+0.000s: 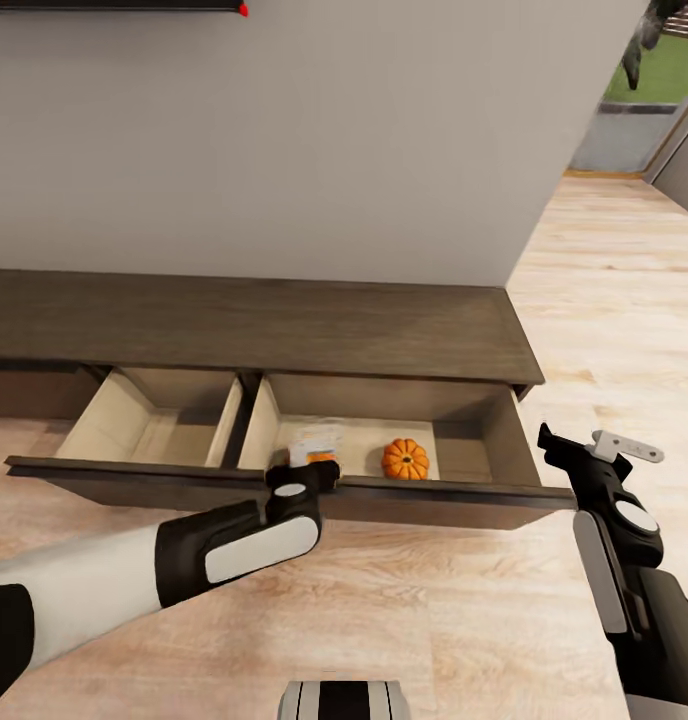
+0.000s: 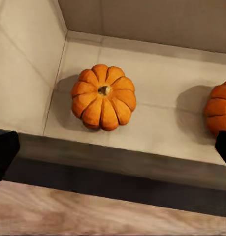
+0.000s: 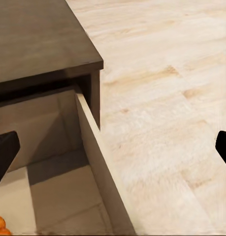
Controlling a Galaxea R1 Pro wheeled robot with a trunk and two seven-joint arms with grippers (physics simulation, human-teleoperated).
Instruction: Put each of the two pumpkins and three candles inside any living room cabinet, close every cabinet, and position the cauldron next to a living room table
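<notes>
While the cabinet (image 1: 284, 330) stands against the grey wall (image 1: 284, 130) with two drawers pulled out, the contents read as follows.

Right-hand drawer (image 1: 484, 495): pale interior, holding two pumpkins. One pumpkin (image 1: 405, 459) sits on the drawer floor just beyond and to the right of the left gripper (image 1: 324, 470). The other pumpkin (image 2: 103, 97) lies directly ahead of that gripper in the left wrist view, close to the drawer's corner, with its neighbour (image 2: 220, 109) near it at the frame edge; the two are apart, not touching.

Left-hand drawer (image 1: 154, 420): open, pale interior, nothing seen in the part that shows.

Left gripper: poised over the front edge of the right-hand drawer, jaws spread wide, holding nothing; its dark fingertips (image 2: 4, 152) frame the near pumpkin.

Right gripper (image 1: 574, 450): hanging off the drawer's outer right end above the wooden floor (image 1: 604, 300), jaws apart and empty. In the right wrist view the drawer's side wall (image 3: 100, 172) runs just ahead of it, and a sliver of orange pumpkin (image 3: 0, 226) shows at the frame's corner.
</notes>
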